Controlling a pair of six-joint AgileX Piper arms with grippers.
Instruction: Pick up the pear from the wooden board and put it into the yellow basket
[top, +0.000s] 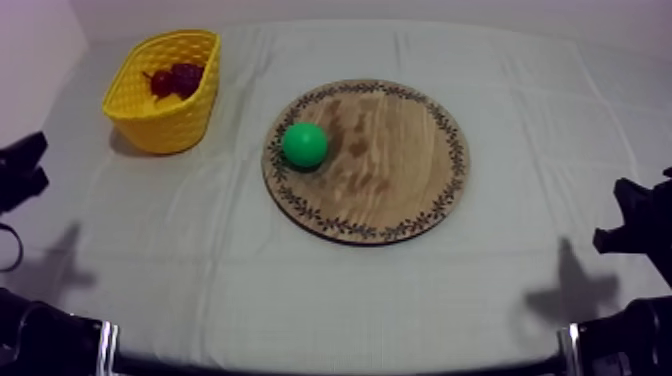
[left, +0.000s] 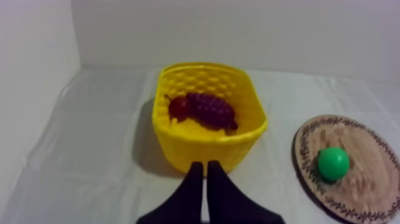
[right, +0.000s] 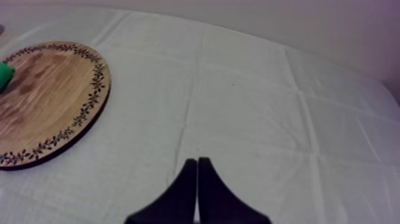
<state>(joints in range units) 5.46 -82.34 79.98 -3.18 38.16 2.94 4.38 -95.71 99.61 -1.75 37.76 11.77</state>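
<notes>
A green pear (top: 304, 144) stands on the left part of the round wooden board (top: 400, 190) at the table's middle. In the left wrist view the pear (left: 333, 163) sits on the board (left: 363, 184) to the side of the yellow basket (left: 208, 146). The yellow basket (top: 150, 120) is at the far left. My left gripper (left: 206, 170) is shut on nothing, just in front of the basket. My right gripper (right: 197, 164) is shut too, over bare cloth beside the board (right: 53, 101); a sliver of the pear (right: 5, 74) shows there.
Inside the basket lie a bunch of dark purple grapes (left: 211, 110) and a small red fruit (left: 178, 107); from above the grapes (top: 186, 76) and red fruit (top: 160, 84) show too. Both arms are at the table's left (top: 20, 175) and right (top: 640, 225) sides.
</notes>
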